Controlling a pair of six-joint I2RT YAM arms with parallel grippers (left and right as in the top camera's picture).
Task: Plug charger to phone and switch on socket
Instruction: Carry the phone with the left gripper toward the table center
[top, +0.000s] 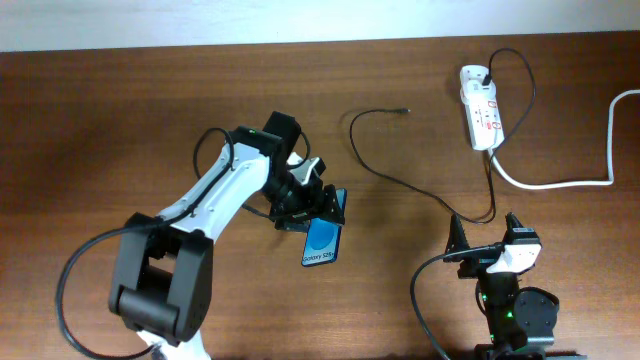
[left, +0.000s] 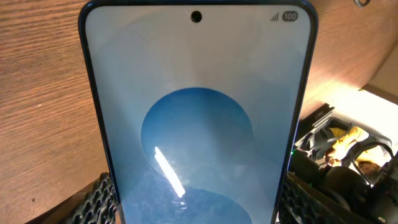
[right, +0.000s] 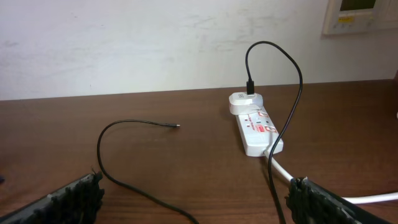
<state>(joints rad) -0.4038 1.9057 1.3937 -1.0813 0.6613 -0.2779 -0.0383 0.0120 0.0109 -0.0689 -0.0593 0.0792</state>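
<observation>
The phone (top: 323, 241) shows its blue screen, and my left gripper (top: 308, 207) is shut on its side edges. In the left wrist view the phone (left: 196, 93) fills the frame, and both pads (left: 99, 200) press against its frame. The charger (top: 372, 166) is a thin black cable on the table, with its free tip (top: 405, 111) lying bare. It runs to an adapter in the socket (top: 481, 107) at the far right. My right gripper (top: 488, 238) stands open near the front edge. Its view shows the charger tip (right: 177, 127) and the socket (right: 256, 132) ahead.
A thick white cord (top: 560, 183) loops from the socket toward the right table edge. The charger cable crosses the table just in front of the right gripper's fingers (right: 74, 200). A white wall rises behind the table's far edge.
</observation>
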